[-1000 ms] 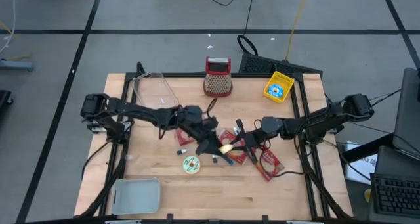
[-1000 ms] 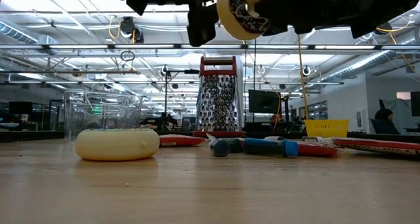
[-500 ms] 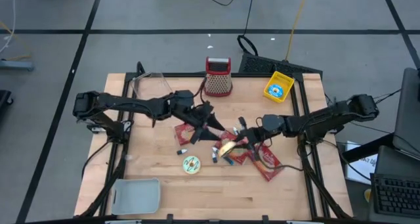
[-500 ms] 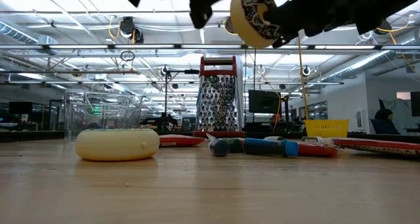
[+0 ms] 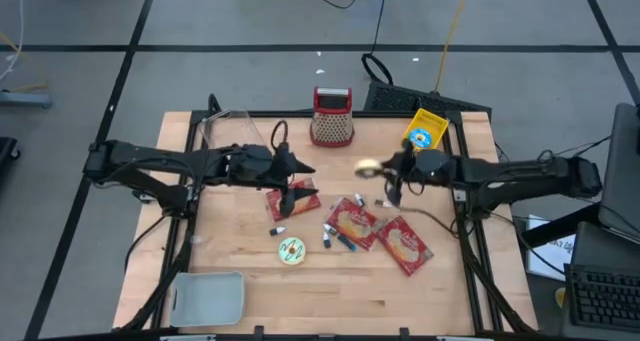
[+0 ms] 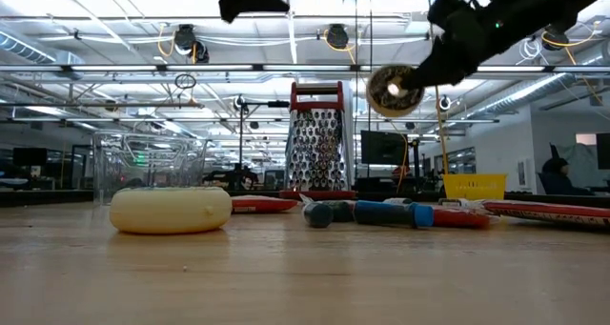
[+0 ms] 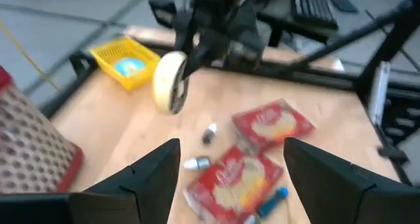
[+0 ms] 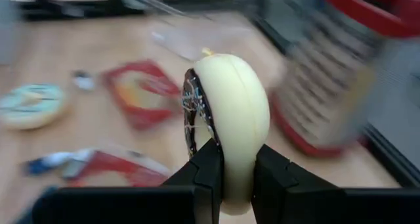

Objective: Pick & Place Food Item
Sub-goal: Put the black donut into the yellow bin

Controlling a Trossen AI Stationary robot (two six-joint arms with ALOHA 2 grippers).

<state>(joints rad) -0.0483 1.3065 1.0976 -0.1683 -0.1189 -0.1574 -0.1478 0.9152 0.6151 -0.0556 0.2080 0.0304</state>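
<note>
Jaws of right gripper [image 8: 237, 178] clamped on pale donut [image 8: 230, 112], arm outstretched above table, left gripper [image 7: 226, 168] jaws spread.

Readable text: none that I can make out from any view.
Red packets [image 5: 352, 224]: printed fronts, wording too small and blurred to read.
Yellow basket [image 5: 424, 132]: a blue-and-white round donut inside, nothing legible on it.
Donut on the table [image 5: 291, 249]: dark markings on the icing, no letters.
</note>
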